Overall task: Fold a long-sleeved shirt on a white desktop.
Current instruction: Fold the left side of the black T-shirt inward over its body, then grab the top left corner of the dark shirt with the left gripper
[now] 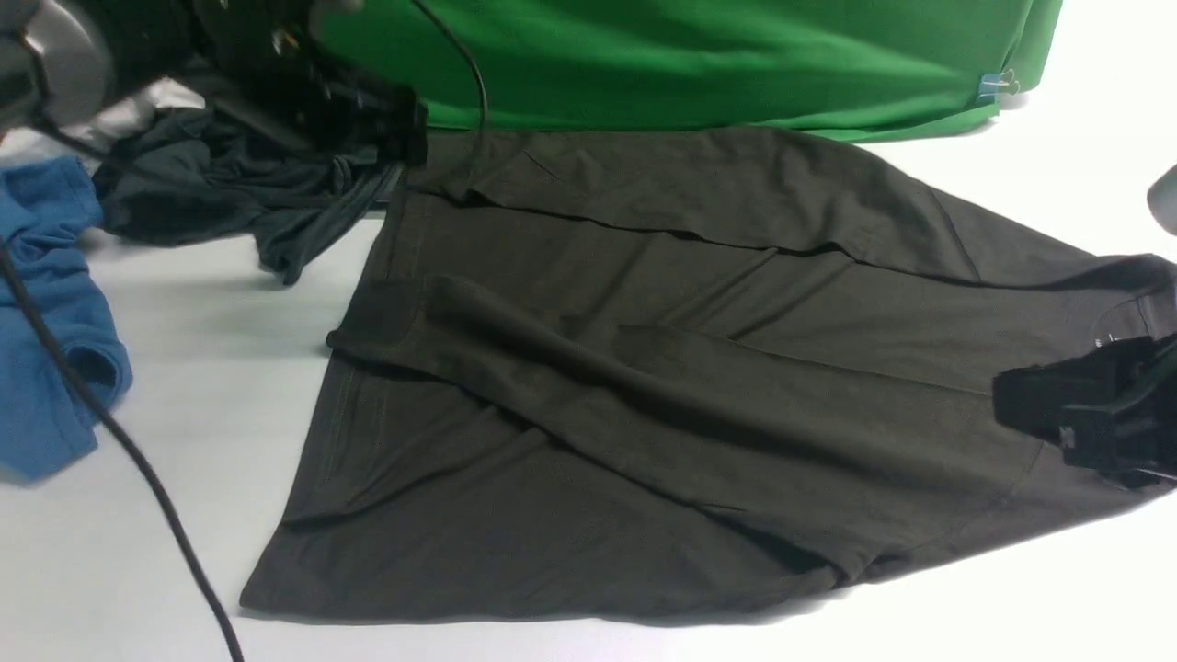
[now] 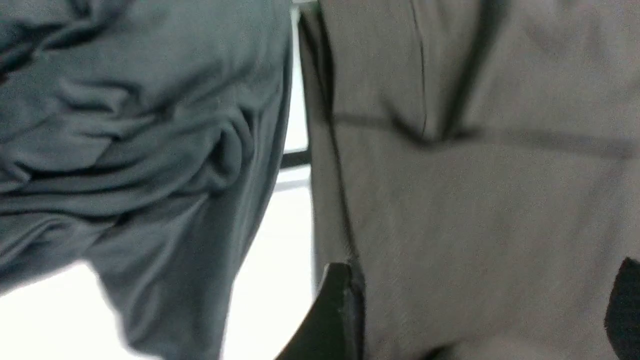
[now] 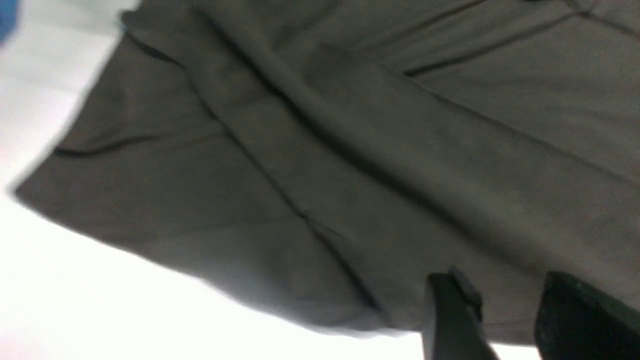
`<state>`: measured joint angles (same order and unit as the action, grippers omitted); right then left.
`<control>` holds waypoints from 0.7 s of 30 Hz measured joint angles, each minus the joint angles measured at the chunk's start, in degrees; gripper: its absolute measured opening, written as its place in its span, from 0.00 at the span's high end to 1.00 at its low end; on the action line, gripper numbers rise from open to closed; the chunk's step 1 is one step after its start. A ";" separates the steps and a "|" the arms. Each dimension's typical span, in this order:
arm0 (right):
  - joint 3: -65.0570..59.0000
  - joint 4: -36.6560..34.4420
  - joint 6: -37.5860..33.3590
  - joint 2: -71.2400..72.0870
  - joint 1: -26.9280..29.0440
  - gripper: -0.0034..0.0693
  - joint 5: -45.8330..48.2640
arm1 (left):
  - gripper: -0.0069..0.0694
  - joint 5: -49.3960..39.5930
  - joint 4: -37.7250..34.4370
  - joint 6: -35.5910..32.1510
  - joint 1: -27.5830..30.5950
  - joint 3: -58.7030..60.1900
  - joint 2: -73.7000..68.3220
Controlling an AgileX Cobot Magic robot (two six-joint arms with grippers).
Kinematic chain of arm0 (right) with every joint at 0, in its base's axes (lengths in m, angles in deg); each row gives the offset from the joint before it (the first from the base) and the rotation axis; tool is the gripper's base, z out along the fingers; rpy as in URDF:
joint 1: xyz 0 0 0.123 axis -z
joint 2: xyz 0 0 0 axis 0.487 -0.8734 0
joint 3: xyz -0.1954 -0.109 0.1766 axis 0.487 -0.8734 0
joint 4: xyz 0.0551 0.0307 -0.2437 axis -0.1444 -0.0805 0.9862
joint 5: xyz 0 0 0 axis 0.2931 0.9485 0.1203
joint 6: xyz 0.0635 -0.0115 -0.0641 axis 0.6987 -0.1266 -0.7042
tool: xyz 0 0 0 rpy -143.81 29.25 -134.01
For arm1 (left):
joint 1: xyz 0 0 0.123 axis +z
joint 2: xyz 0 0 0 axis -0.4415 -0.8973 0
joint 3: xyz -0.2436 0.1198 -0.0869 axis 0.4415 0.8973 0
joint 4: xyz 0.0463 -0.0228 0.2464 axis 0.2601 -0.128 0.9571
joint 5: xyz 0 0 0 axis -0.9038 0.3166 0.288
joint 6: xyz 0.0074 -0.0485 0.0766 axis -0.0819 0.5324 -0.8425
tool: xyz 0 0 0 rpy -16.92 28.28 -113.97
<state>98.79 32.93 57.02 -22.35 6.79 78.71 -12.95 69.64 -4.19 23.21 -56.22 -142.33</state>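
Note:
The long-sleeved shirt lies spread flat on the white desktop, hem to the left and collar to the right. Both sleeves are folded across its body. My left gripper hovers over the far hem corner. Its fingers are spread wide and open, with shirt fabric showing between them. My right gripper is over the shoulder area near the collar. It is open too, its fingers apart above the shirt's near edge. The neck label is visible, but no chest print shows.
A crumpled charcoal-grey garment lies at the back left, right beside the shirt's hem corner. A blue shirt sits at the far left. A green cloth backdrop closes off the back. A black cable crosses the near left of the table.

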 joint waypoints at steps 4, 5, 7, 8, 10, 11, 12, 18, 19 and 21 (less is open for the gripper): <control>3.58 -1.70 -1.44 -4.06 0.00 0.62 0.44 | 0.00 -7.43 -9.47 0.75 1.55 -8.81 -6.80; 4.53 -1.78 -1.44 -4.89 0.00 0.62 0.44 | 0.00 -8.72 -11.40 0.75 1.62 -10.38 -8.40; 5.60 -1.84 -1.50 -6.32 0.00 0.62 0.44 | 0.00 -10.22 -13.98 0.75 1.62 -12.36 -10.46; 6.69 -1.84 -1.60 -7.60 0.00 0.62 0.30 | 0.00 -11.65 -16.69 0.75 1.56 -14.02 -12.75; 8.08 -1.89 -2.28 -9.12 0.00 0.62 -0.07 | 0.00 -12.43 -19.72 0.95 1.56 -15.82 -15.55; 8.72 -1.89 -2.80 -9.67 0.00 0.62 -0.30 | 0.00 -12.38 -20.87 1.19 1.50 -16.43 -16.74; 9.37 -1.94 -3.11 -10.09 0.00 0.62 -0.52 | 0.00 -12.10 -22.09 1.71 1.50 -17.37 -18.03; 10.54 -2.05 -4.31 -10.51 0.00 0.62 -2.36 | 0.01 -4.11 -29.37 2.58 1.50 -18.16 -22.00; 10.54 -2.05 -4.31 -10.51 0.00 0.62 -2.36 | 0.01 -3.81 -29.73 2.58 1.50 -18.21 -22.12; 10.54 -2.05 -4.42 -10.51 0.00 0.62 -2.40 | 0.03 -0.77 -33.86 2.35 1.50 -18.45 -23.27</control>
<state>109.34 30.88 52.60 -32.86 6.79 76.30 -13.72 35.78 -1.84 24.71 -74.67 -165.60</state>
